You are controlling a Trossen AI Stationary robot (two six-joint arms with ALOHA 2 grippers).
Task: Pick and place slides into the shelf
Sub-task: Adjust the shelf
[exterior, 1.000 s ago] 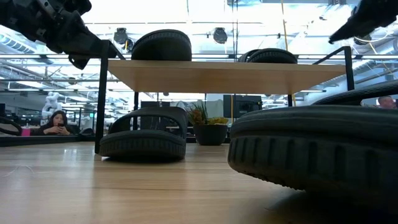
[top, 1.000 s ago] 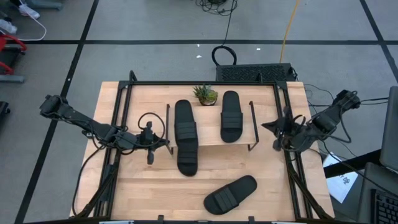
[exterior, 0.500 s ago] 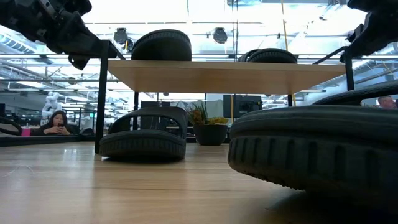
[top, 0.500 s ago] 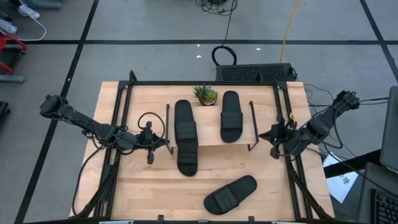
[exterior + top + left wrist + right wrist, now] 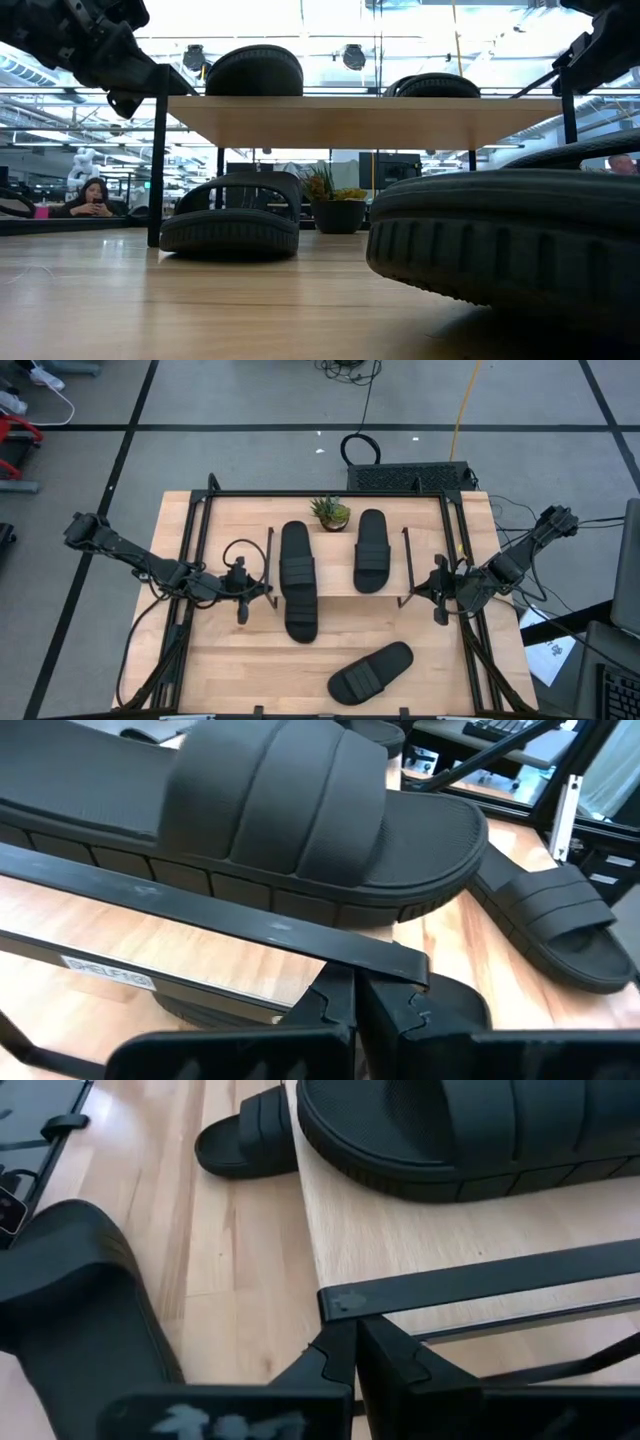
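Four slides: two (image 5: pixel 298 555) (image 5: pixel 371 548) on the shelf (image 5: pixel 338 582) mid-frame, one (image 5: pixel 302 615) beneath, one (image 5: pixel 371 672) on the tabletop (image 5: pixel 230 660) lower right. Left tool (image 5: pixel 243 588) and right tool (image 5: pixel 436 589) press against the shelf's side frames.

Table (image 5: pixel 230 660): shelf (image 5: pixel 335 582) w/ 2 slides (image 5: pixel 298 558) on top, 2 more + plant (image 5: pixel 331 512) on tabletop.

Overhead light: even and bright across the worktop (image 5: pixel 230 670), shadows short and soft.
Backlight: the low view faces glaring ceiling lamps along the top of the frame.
Silhouette: the nearest slide (image 5: pixel 500 235), lower right, looks dark, probably out of focus.
Wrist views: evenly lit; each tool blurs along the bottom edge.
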